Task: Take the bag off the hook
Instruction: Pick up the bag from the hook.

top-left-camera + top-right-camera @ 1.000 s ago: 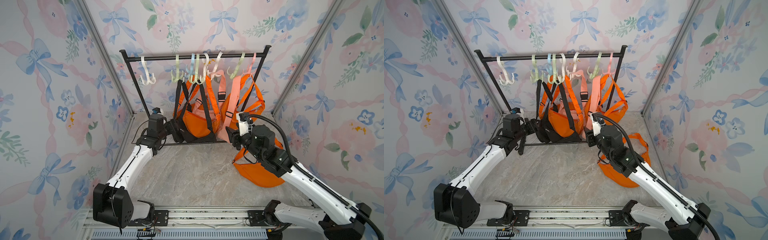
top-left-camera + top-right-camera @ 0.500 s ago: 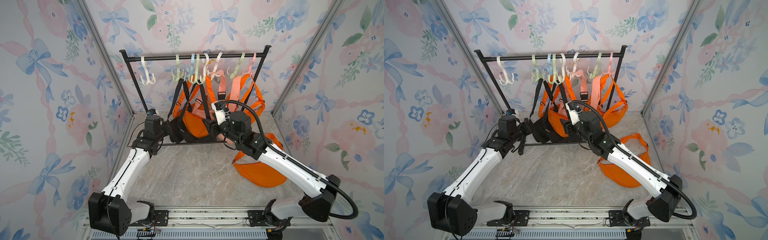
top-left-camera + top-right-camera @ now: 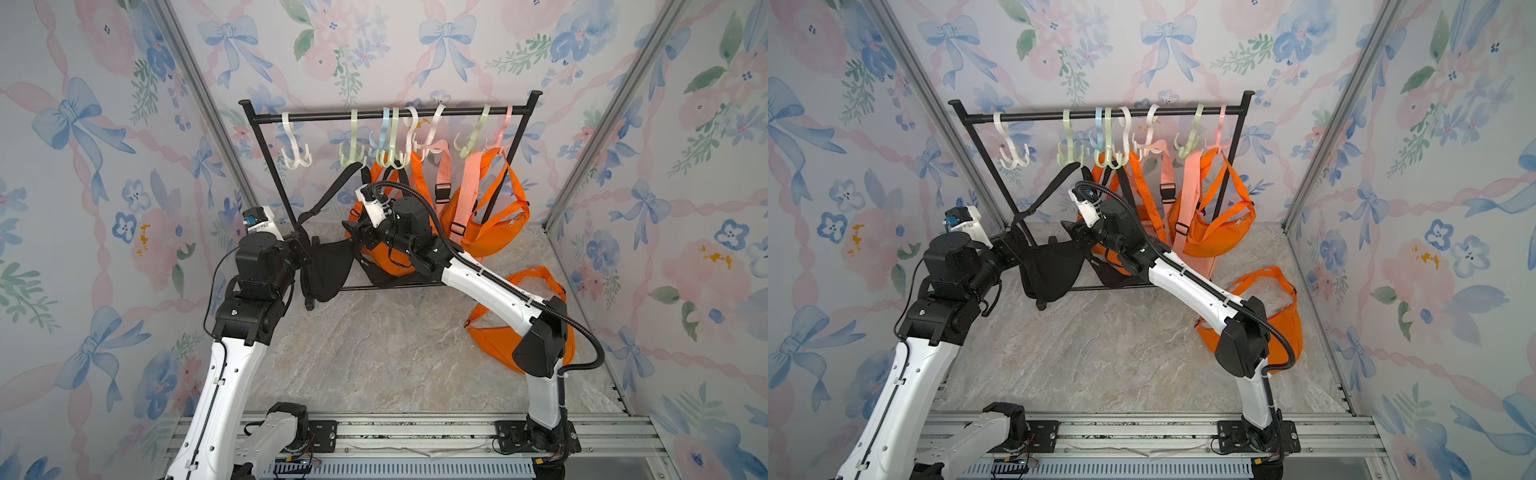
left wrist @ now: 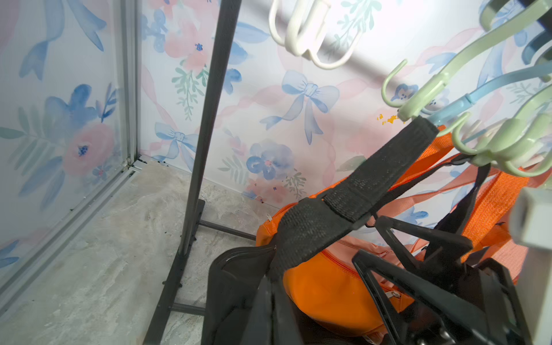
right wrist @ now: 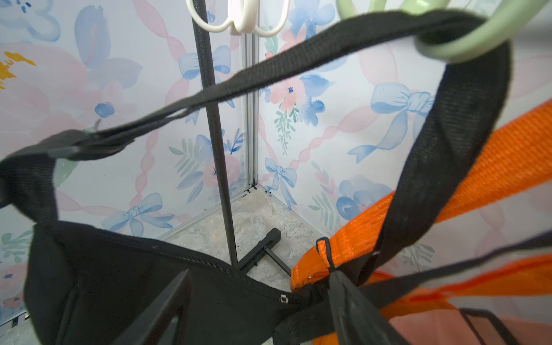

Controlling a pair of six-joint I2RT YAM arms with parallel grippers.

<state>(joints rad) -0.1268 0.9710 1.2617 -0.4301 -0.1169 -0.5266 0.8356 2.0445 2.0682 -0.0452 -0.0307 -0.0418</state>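
Note:
A black bag (image 3: 328,270) (image 3: 1050,270) hangs by its black strap (image 3: 328,195) from a pale green hook (image 3: 352,154) (image 3: 1069,156) on the rack. My left gripper (image 3: 305,259) (image 3: 1013,253) (image 4: 271,286) is shut on the bag's left end, pulling it sideways so the strap (image 4: 373,176) runs taut to the hook (image 4: 418,101). My right gripper (image 3: 353,235) (image 3: 1071,230) (image 5: 260,274) is open at the bag's other end, its jaws straddling the zip end of the bag (image 5: 134,283). In the right wrist view the strap (image 5: 298,59) loops over the hook (image 5: 466,44).
The black rack (image 3: 386,116) carries several plastic hooks. Orange bags (image 3: 494,232) and a pink bag (image 3: 1187,257) hang close behind my right gripper. Another orange bag (image 3: 498,336) lies on the marble floor at the right. Floral walls enclose the space.
My left gripper shut on the black bag and drew it leftwards, away from the orange bags. My right arm swung from the right side across to the black bag, its jaws widening.

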